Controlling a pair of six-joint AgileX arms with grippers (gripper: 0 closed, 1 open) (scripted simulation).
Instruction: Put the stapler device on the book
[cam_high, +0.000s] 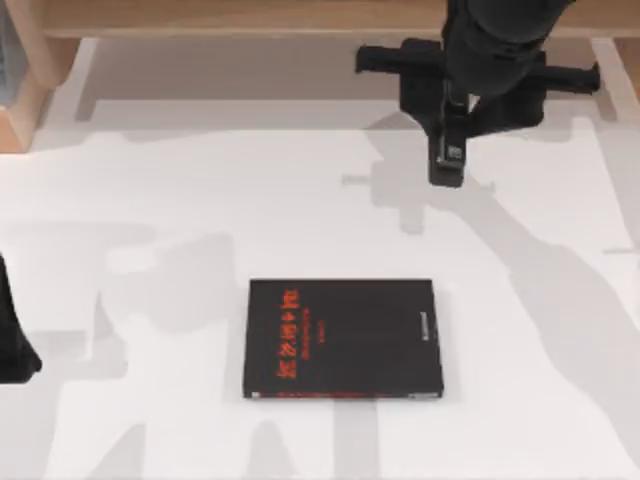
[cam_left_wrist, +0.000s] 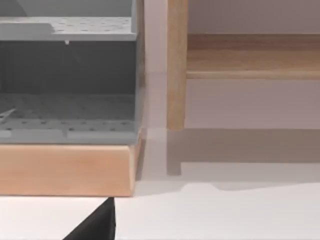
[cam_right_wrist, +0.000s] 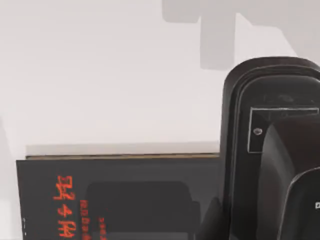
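Observation:
The stapler device (cam_high: 448, 150) is a slim black bar with a pale mark. It hangs above the back right of the table, with my right gripper (cam_high: 447, 125) shut on it. In the right wrist view the stapler device (cam_right_wrist: 250, 150) looms close, with a dark finger (cam_right_wrist: 300, 200) in front of it. The book (cam_high: 343, 338) lies flat in the middle near the front, black with red lettering on its left side. Its far edge and red print (cam_right_wrist: 120, 200) lie below and ahead of the stapler. My left arm (cam_high: 10, 335) stays parked at the table's left edge.
A wooden frame (cam_high: 25, 95) runs along the back and the back left corner. In the left wrist view a grey perforated shelf unit (cam_left_wrist: 65, 75) sits on a wooden base (cam_left_wrist: 65, 170) beside a wooden post (cam_left_wrist: 176, 65). White tabletop (cam_high: 150, 200) surrounds the book.

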